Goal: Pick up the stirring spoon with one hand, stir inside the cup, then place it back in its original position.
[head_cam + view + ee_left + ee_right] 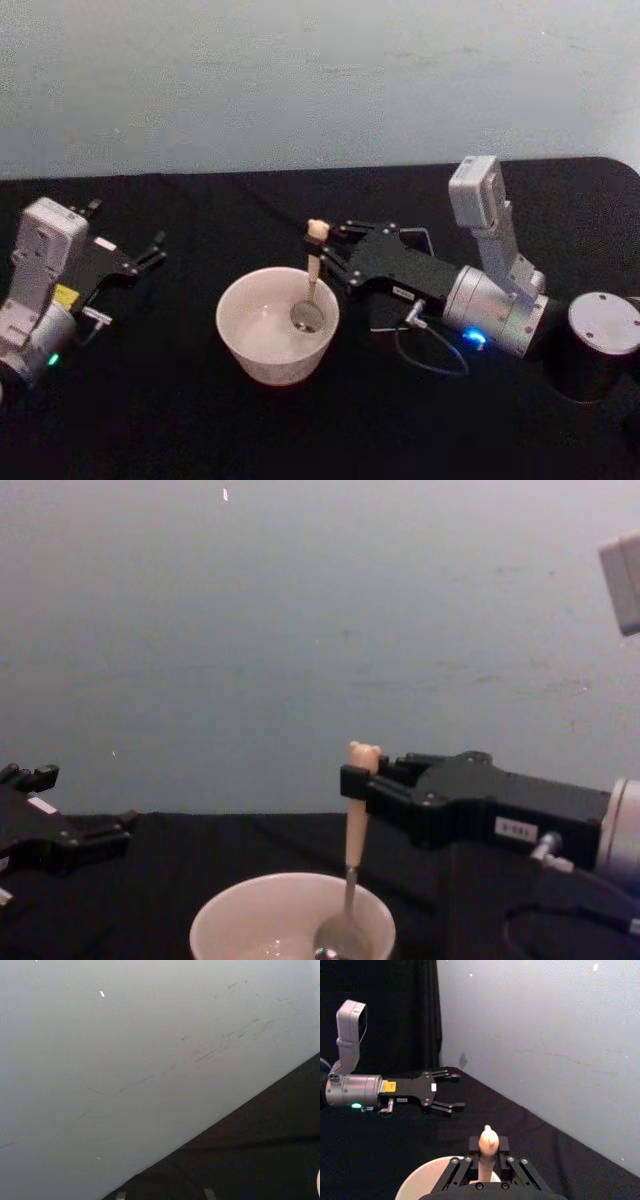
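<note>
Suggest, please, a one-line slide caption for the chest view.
Right gripper holds the stirring spoon by its beige handle, bowl down inside the cup; left gripper sits open at left.

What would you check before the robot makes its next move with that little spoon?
1. Right gripper shut on the stirring spoon near the top of its handle: ok.
2. Spoon's bowl inside the cup: ok.
3. Spoon roughly upright: ok.
4. Cup standing upright on the table: ok.
5. Left gripper open, off to the left, apart from the cup: ok.
6. Liquid in the cup: cannot tell.
</note>
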Motion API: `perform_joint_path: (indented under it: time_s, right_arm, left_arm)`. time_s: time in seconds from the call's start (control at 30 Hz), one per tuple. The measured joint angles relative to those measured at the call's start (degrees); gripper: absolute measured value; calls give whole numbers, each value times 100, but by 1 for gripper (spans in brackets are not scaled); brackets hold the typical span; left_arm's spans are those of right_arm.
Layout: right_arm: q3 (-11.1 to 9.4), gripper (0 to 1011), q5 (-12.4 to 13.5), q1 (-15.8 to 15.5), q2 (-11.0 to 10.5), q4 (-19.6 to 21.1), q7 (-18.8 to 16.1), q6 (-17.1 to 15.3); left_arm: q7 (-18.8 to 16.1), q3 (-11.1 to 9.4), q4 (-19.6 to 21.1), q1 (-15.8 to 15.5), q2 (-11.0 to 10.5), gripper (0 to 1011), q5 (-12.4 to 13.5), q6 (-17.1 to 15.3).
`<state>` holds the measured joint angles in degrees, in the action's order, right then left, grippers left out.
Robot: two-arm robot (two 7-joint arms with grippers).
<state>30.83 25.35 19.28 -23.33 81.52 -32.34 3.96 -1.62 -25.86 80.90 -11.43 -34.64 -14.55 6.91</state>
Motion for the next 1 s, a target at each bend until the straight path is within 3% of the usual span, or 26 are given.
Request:
perform_joint_path:
  time_s: [0.47,0.7,1.0]
  right_arm:
    - [213,221,-199,17,134,-4,-160,-90]
    - [354,221,-348,141,317,-133,-136,-171]
    - [389,221,-639,399,691,-533,199,-214]
  left_arm:
    - [0,0,1,0,0,1001,0,0]
    - [0,0,0,0,0,1001,0,0]
    - [0,0,0,0,0,1002,0,0]
